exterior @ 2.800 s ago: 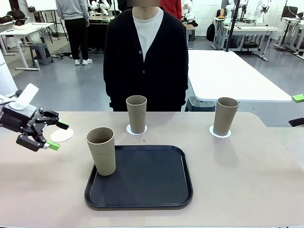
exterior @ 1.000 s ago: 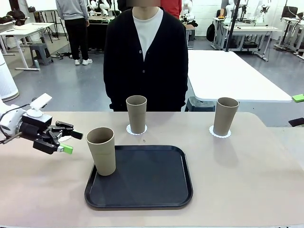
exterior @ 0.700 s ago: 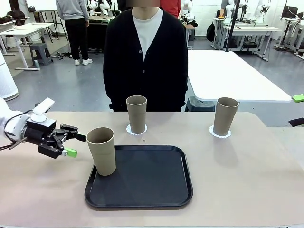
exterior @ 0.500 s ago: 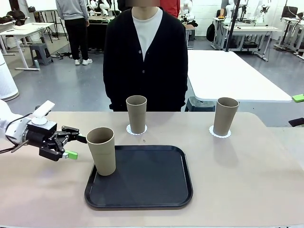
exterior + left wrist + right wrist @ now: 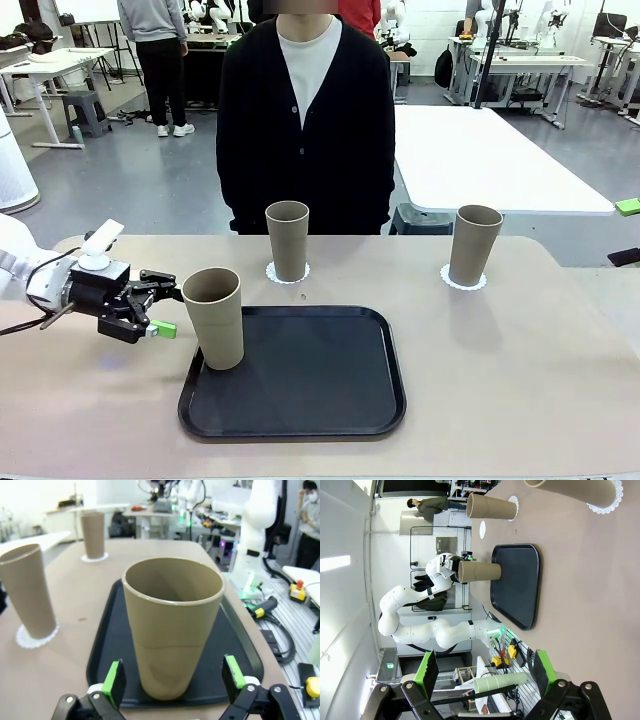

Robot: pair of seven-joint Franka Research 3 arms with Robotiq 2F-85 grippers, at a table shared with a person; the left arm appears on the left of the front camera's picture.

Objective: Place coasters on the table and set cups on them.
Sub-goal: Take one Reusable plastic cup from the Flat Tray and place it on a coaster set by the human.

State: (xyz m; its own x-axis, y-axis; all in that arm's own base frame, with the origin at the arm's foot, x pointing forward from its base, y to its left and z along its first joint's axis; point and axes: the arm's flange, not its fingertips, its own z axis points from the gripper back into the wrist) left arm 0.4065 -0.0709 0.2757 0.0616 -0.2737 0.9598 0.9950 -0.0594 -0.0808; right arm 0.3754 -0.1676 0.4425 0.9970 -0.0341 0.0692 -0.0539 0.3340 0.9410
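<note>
Your left gripper, jaws spread, flanks the matte tapered cup on the smooth black tray; right gripper spread too.

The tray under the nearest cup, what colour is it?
Black, plain and matte; the tray shows best in the front view.
</note>
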